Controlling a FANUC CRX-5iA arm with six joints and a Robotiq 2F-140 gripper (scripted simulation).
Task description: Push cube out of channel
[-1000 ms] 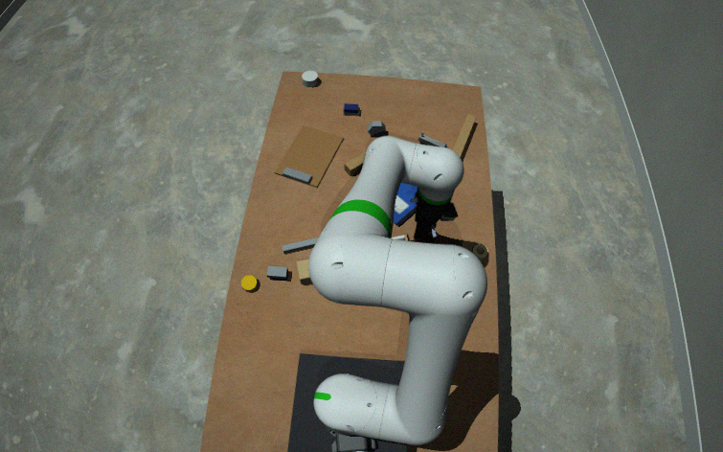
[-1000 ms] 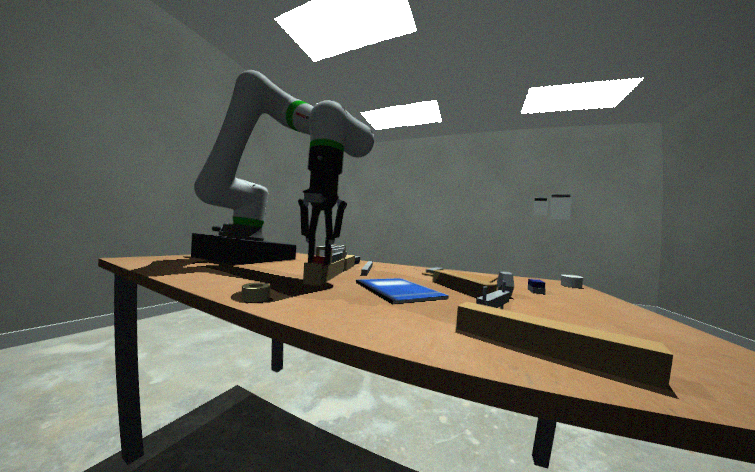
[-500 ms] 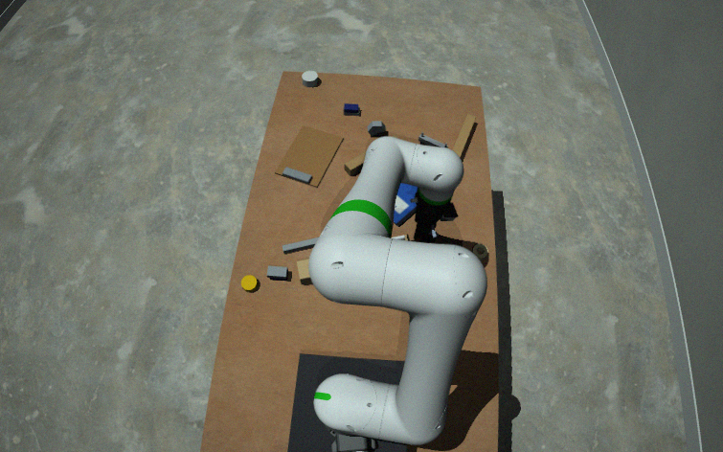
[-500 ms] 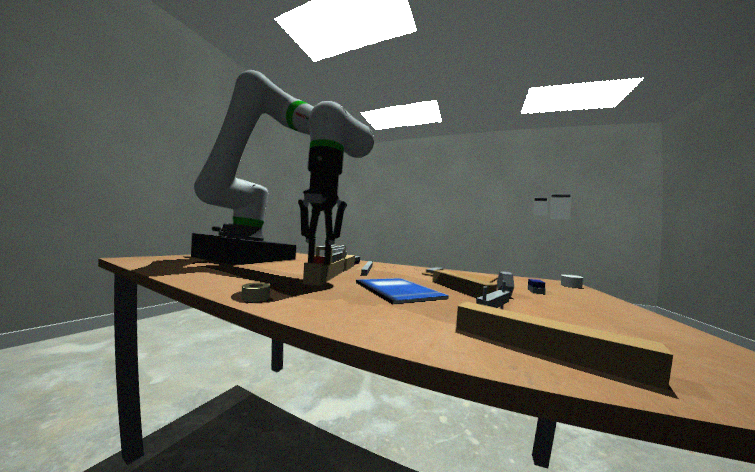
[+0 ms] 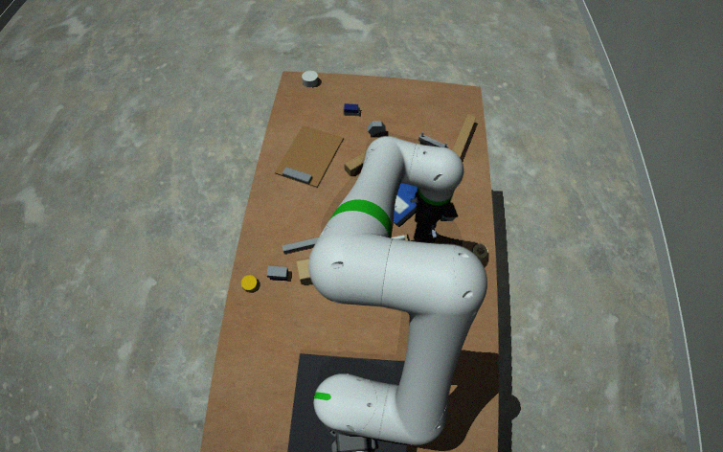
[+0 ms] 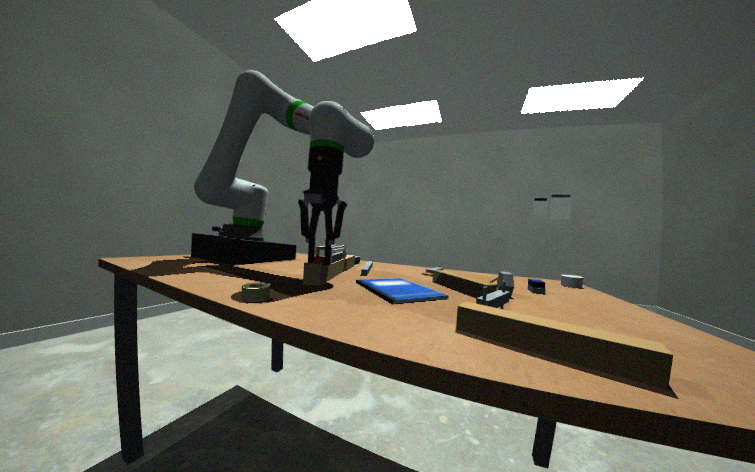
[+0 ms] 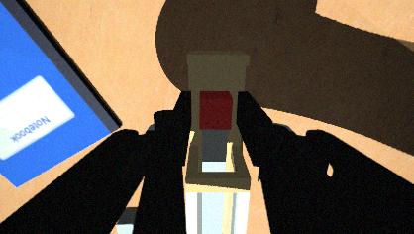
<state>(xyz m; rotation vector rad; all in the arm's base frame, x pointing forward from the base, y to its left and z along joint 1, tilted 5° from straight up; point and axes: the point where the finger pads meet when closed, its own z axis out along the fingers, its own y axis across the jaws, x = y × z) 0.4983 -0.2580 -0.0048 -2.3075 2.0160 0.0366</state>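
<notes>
A small red cube (image 7: pixel 215 110) sits on the tan short ledge (image 7: pixel 218 66) just outside the mouth of the channel (image 7: pixel 216 208) (image 6: pixel 333 265), whose pale roof runs toward the bottom of the wrist view. My gripper (image 7: pixel 214 107) (image 6: pixel 321 246) (image 5: pixel 424 231) points straight down over that end. Its dark fingers stand partly open, one on each side of the cube, with narrow gaps. In the exterior view the fingertips are down at the level of the channel end. In the top view the arm hides the cube and most of the channel.
A blue notebook (image 7: pixel 40 99) (image 6: pixel 401 289) (image 5: pixel 405 197) lies right beside the channel. A tape roll (image 6: pixel 255 291) (image 5: pixel 480 251) lies near the table edge. A long wooden block (image 6: pixel 562 343) (image 5: pixel 463 136), several small blocks and a grey cylinder (image 5: pixel 309 78) are scattered further off.
</notes>
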